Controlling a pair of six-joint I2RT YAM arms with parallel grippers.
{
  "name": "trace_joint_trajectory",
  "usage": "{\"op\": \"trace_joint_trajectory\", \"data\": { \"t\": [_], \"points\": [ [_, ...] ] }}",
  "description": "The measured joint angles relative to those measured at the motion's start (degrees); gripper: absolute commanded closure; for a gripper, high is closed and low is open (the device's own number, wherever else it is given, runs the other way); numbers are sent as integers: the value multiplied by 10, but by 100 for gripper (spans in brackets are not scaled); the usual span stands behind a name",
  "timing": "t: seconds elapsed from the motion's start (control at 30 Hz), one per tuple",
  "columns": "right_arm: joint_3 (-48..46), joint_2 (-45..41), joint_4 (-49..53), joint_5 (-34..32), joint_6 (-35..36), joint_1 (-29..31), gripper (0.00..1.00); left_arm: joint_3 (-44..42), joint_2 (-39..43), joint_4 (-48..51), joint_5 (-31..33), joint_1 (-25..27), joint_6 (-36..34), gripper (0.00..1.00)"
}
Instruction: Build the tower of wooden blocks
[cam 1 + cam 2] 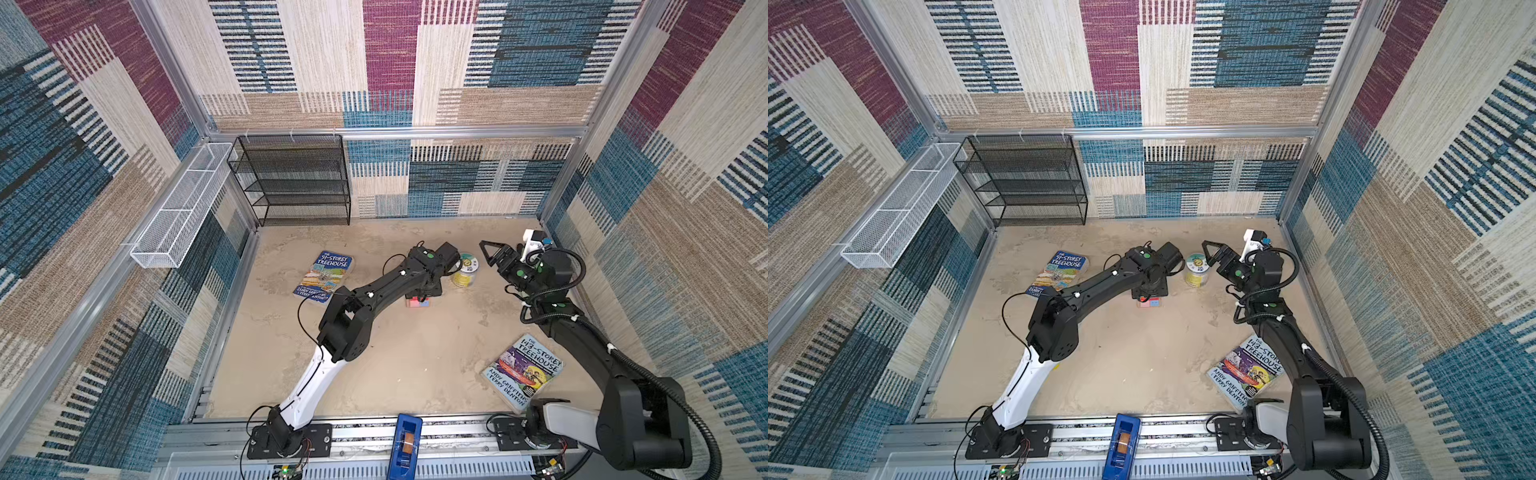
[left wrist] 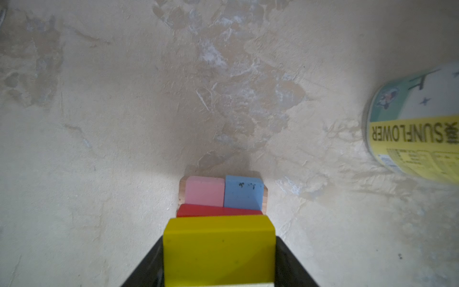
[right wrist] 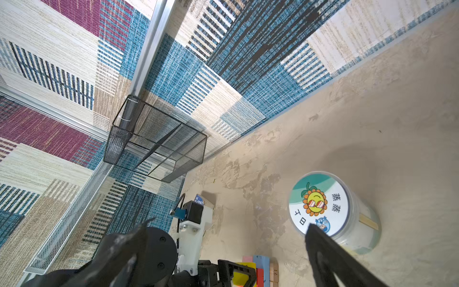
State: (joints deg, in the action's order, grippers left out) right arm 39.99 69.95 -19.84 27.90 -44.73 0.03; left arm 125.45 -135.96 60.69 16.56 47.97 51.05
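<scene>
One bent left arm (image 1: 390, 282), left gripper (image 2: 219, 246) clamping yellow block (image 2: 219, 256)

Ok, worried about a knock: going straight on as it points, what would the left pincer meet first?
Probably the red block, lying across the pink block and blue block; the yellow block in the left pincer would touch first. Gap unclear.
</scene>
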Motion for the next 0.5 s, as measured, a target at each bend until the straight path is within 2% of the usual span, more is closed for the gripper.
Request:
{"op": "trace_joint_trajectory", "data": {
  "t": [0.5],
  "points": [
    [0,-2,0,0,0,0,0,-1,0,0,0,0,0,50]
  ]
}}
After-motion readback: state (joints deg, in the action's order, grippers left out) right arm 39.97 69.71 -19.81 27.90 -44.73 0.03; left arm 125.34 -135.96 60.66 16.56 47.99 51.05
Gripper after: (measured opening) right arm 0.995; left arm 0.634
